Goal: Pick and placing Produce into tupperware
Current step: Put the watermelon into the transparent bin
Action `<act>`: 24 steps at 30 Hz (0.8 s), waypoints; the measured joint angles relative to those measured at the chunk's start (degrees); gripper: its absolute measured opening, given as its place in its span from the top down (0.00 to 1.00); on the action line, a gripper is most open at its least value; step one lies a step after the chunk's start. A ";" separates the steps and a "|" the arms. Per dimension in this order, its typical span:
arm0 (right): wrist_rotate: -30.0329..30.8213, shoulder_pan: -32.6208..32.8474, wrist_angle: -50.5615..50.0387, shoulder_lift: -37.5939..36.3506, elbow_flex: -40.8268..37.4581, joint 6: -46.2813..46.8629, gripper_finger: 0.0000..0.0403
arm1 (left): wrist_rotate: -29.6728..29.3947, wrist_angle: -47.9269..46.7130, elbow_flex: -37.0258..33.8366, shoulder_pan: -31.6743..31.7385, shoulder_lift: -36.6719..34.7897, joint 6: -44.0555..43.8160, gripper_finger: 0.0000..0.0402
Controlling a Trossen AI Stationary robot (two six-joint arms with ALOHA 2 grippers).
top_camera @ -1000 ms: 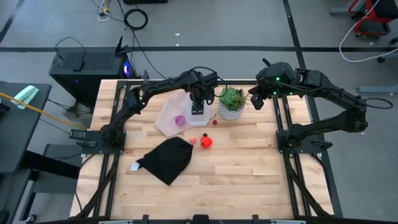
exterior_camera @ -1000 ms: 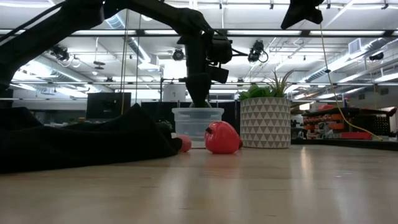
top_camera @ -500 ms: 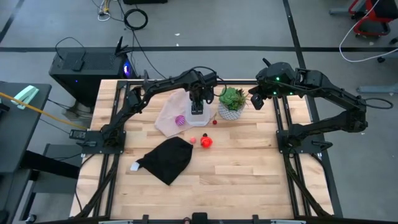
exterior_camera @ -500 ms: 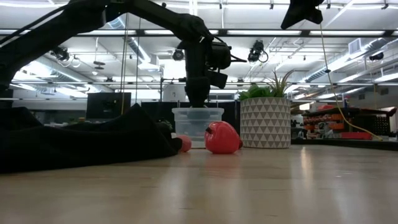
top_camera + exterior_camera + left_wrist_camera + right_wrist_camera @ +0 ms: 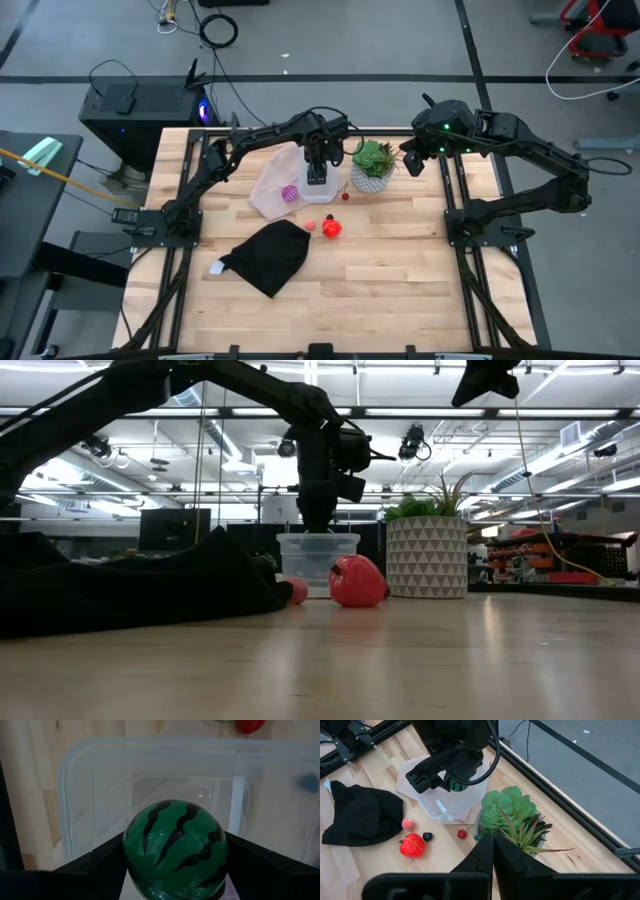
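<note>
The green striped ball (image 5: 175, 847) sits between my left gripper's (image 5: 175, 872) fingers, directly over the open clear tupperware (image 5: 75, 780). That tub (image 5: 317, 183) stands on the pale pinkish sheet (image 5: 270, 182), next to the plant pot. My left gripper (image 5: 318, 515) points down at the tub's open top. The magenta-purple piece (image 5: 290, 194) lies on the sheet. The red-orange piece (image 5: 332, 228), a pink bit (image 5: 310, 226) and a small red bit (image 5: 345, 196) lie on the wood. My right gripper (image 5: 492, 855) is shut, raised beyond the plant at the far right. My left gripper pinches the green striped ball across its widest part (image 5: 135, 845), one finger (image 5: 95, 867) on each side. The fingers come from above, pointing down. The ball hangs over the tupperware's opening; whether it touches the tub's floor I cannot tell.
A green succulent in a white patterned pot (image 5: 373, 166) stands right of the tub. A black cloth (image 5: 268, 256) lies crumpled toward the near left. A tiny dark bit (image 5: 427, 836) lies beside the red-orange piece (image 5: 412, 845). Bare wood stretches along the near and right sides.
My left gripper has sunk slightly toward the tupperware, keeping its hold on the ball.
</note>
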 joint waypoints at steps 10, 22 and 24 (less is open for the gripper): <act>0.00 0.00 0.00 0.00 0.00 0.00 0.96 | 0.06 -0.18 -1.80 0.03 -0.02 0.45 0.26; -0.02 0.00 -0.02 0.00 0.00 0.00 0.96 | -0.99 1.34 -7.69 -0.41 0.02 0.90 0.26; -0.01 0.00 -0.02 0.01 0.00 0.00 0.96 | -1.14 1.58 -7.69 -0.37 0.02 0.90 0.26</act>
